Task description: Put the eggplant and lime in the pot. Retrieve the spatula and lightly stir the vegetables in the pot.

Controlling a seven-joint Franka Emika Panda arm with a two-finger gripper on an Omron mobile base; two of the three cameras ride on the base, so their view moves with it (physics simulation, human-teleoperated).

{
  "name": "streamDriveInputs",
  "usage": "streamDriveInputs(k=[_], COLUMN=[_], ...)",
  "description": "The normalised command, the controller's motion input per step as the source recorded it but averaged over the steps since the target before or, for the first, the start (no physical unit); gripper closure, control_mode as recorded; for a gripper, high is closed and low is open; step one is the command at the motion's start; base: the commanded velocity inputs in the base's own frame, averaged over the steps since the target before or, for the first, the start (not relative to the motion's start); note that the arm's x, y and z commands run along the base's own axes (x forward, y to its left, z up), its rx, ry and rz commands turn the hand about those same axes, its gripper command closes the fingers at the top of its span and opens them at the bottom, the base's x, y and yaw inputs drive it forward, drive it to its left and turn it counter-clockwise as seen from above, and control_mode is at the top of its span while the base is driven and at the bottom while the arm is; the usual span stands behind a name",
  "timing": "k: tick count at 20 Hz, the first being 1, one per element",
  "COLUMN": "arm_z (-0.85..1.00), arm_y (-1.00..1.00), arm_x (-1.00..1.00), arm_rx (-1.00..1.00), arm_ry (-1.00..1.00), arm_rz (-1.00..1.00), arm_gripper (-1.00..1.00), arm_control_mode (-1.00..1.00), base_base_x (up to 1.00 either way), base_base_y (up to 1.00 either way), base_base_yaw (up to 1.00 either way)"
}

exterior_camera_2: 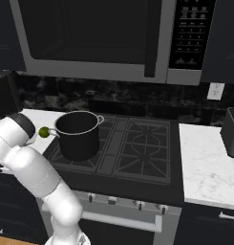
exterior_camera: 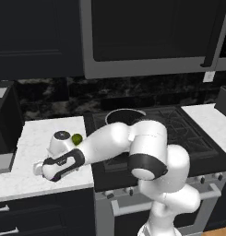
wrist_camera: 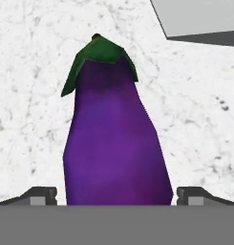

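The purple eggplant with its green cap lies on the white marble counter, reaching down between my two fingertips. My gripper is open around its lower end, with a small gap on each side. In the left base view the hand hangs low over the counter left of the stove and hides the eggplant. The lime sits on the counter just behind my wrist. On the stove's left front burner stands the black pot. The spatula is out of view.
A grey slab corner lies near the eggplant's cap end. A dark appliance stands at the counter's left. The black stove lies under a microwave. A dark box sits on the right counter.
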Motion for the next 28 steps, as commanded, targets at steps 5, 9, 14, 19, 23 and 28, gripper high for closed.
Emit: streamDriveInputs(k=[5, 9, 14, 19, 23, 28], arm_z=[0.0, 0.0, 0.08, 0.54, 0.95, 1.0], arm_y=[0.17, 0.0, 0.0, -0.03, -0.36, -0.64], arm_x=[0.32, 0.01, 0.0, -0.34, -0.67, -0.58], arm_rx=[-0.03, 0.0, 0.0, -0.03, -0.06, -0.06], arm_ry=[-0.02, 0.0, 0.0, -0.13, -0.24, -0.13], arm_rz=[0.0, 0.0, 0.0, 0.01, 0.06, 0.05], arm_gripper=[-1.0, -1.0, 1.0, 1.0, 1.0, 1.0], arm_control_mode=[-1.0, -1.0, -1.0, -1.0, -1.0, -1.0], base_base_x=[0.0, 0.0, 0.0, 0.0, 0.0, 0.0], base_base_y=[0.0, 0.0, 0.0, 0.0, 0.0, 0.0], base_base_yaw=[0.0, 0.0, 0.0, 0.0, 0.0, 0.0])
